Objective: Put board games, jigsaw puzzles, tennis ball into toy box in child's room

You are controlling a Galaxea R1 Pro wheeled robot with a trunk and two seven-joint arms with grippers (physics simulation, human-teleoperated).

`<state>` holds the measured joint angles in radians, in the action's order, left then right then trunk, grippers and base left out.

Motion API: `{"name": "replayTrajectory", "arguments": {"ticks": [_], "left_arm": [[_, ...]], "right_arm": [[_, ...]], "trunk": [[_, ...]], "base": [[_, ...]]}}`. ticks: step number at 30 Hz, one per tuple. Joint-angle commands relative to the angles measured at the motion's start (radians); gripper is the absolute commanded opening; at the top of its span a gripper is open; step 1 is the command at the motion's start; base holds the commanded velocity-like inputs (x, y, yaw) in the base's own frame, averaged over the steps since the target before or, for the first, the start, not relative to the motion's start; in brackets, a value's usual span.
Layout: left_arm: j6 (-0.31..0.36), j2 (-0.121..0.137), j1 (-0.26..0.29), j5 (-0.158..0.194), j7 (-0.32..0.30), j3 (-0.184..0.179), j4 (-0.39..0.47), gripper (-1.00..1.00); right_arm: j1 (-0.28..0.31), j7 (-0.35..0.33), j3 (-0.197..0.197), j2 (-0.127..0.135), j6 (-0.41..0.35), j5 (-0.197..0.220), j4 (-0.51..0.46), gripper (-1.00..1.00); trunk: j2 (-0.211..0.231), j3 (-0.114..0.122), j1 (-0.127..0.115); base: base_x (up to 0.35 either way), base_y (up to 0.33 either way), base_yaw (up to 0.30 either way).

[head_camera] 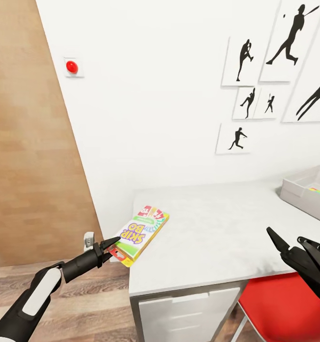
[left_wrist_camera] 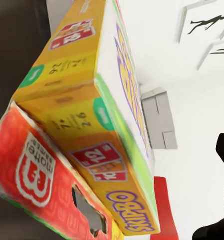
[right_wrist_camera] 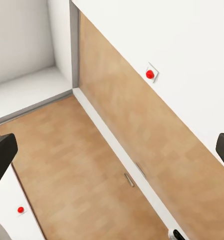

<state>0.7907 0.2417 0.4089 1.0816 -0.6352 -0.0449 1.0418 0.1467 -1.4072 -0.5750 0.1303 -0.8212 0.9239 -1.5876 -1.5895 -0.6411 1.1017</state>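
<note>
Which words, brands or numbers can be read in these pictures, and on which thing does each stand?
"SKIP BO": top face of the game box, by the left tool at the table edge.
"SKIP BO": again on the box's side, left wrist view.
"12": red card printed on that side.
Red logo on the box's end: "mattel games".
Small print on the yellow side: "7+" and "2-6", the rest too blurred to read.

One game box [head_camera: 140, 233] (lettered SKIP BO), one toy box [head_camera: 306, 190], one table [head_camera: 212, 237], one red chair [head_camera: 278, 308], six baseball silhouette pictures [head_camera: 245, 61] on the wall, two red buttons [head_camera: 72, 67], two grippers: left [head_camera: 111, 246], right [head_camera: 293, 247].
</note>
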Motion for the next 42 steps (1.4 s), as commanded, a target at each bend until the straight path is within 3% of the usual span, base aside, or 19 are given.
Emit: {"name": "replayTrajectory", "arguments": {"ticks": [1,7,8,18,31,35,40,42], "left_arm": [[0.005,0.001,0.001,0.006,0.000,-0.001,0.000,1.00],[0.005,0.001,0.000,0.006,0.000,-0.001,0.000,1.00],[0.005,0.001,0.000,0.006,0.000,-0.001,0.000,-1.00],[0.004,0.001,0.000,0.006,0.000,-0.001,0.000,-1.00],[0.015,0.005,0.001,0.006,-0.007,0.003,0.005,-1.00],[0.075,0.011,-0.001,0.005,-0.008,0.007,0.032,-1.00],[0.100,0.014,-0.001,0.007,-0.009,0.012,0.062,-1.00],[0.146,0.014,0.000,0.006,-0.009,0.012,0.090,-1.00]], "right_arm": [[0.001,-0.001,0.000,0.000,-0.009,0.003,0.000,1.00],[0.001,-0.001,0.000,0.000,-0.009,0.003,0.000,1.00],[0.001,-0.001,0.000,0.000,-0.009,0.003,0.000,1.00],[0.001,-0.001,0.001,0.000,-0.009,0.003,0.000,1.00],[0.001,-0.001,0.002,-0.001,-0.009,0.002,0.000,1.00],[0.001,-0.001,0.003,-0.001,-0.009,0.001,0.000,1.00],[0.001,-0.001,0.003,-0.001,-0.009,0.001,0.000,1.00],[0.001,0.000,0.003,-0.001,-0.009,0.001,0.000,1.00]], "trunk": [[0.000,-0.001,0.000],[0.000,-0.001,0.000],[0.000,-0.001,0.000],[0.000,-0.001,0.000],[0.084,0.037,-0.046],[0.084,0.037,-0.046],[0.084,0.037,-0.046],[0.091,0.040,-0.050]], "base": [[0.015,0.000,0.000],[0.006,0.000,0.000],[0.002,0.000,0.000],[0.000,0.000,0.000],[0.000,0.000,0.000],[0.000,0.000,0.000],[0.000,0.000,0.000],[0.000,0.000,0.000]]}}
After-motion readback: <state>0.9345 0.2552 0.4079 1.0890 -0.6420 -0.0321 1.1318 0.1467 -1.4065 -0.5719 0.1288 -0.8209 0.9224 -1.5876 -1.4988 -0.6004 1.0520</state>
